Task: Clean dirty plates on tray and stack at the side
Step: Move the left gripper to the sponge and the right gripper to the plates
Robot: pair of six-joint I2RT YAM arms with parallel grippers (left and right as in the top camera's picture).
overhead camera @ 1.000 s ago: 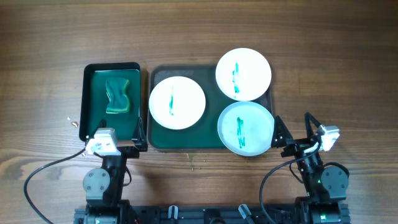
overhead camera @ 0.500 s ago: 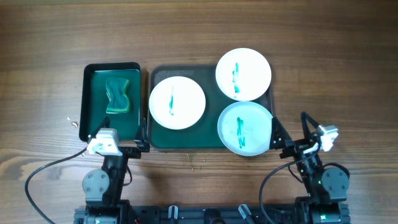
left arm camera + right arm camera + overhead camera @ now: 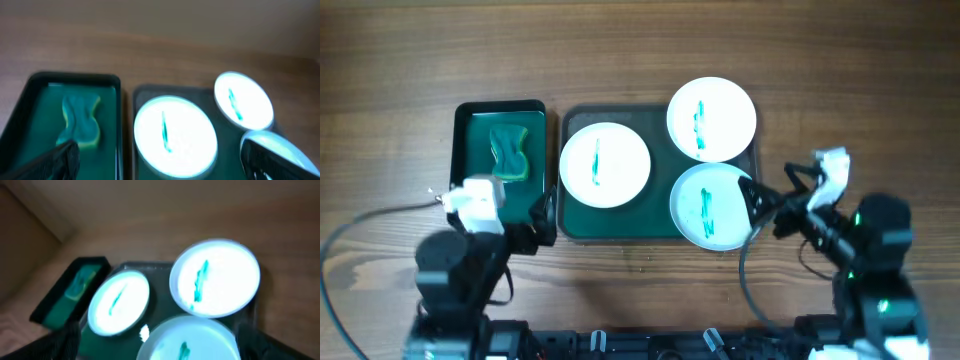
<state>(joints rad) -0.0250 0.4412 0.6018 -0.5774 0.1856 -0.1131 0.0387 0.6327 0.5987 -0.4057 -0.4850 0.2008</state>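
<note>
We see three plates [image 3: 605,165] on the tray [image 3: 620,222], each streaked teal. Our left pincer [image 3: 546,215] and right pincer [image 3: 757,207] gape empty.

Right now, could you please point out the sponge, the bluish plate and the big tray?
sponge [image 3: 510,152], overhead view, middle of its top.
bluish plate [image 3: 715,215], overhead view, centre of its face.
big tray [image 3: 660,172], overhead view, bare floor near its middle.

My left gripper [image 3: 542,215] hangs over the bench [image 3: 640,40] near its front edge, left of centre, pointing to the back, fingers [image 3: 64,159] spread wide. My right gripper [image 3: 765,207] hangs toward the front right corner, pointing left, fingers [image 3: 62,341] also parted wide. Both arms rise from the front edge.
</note>
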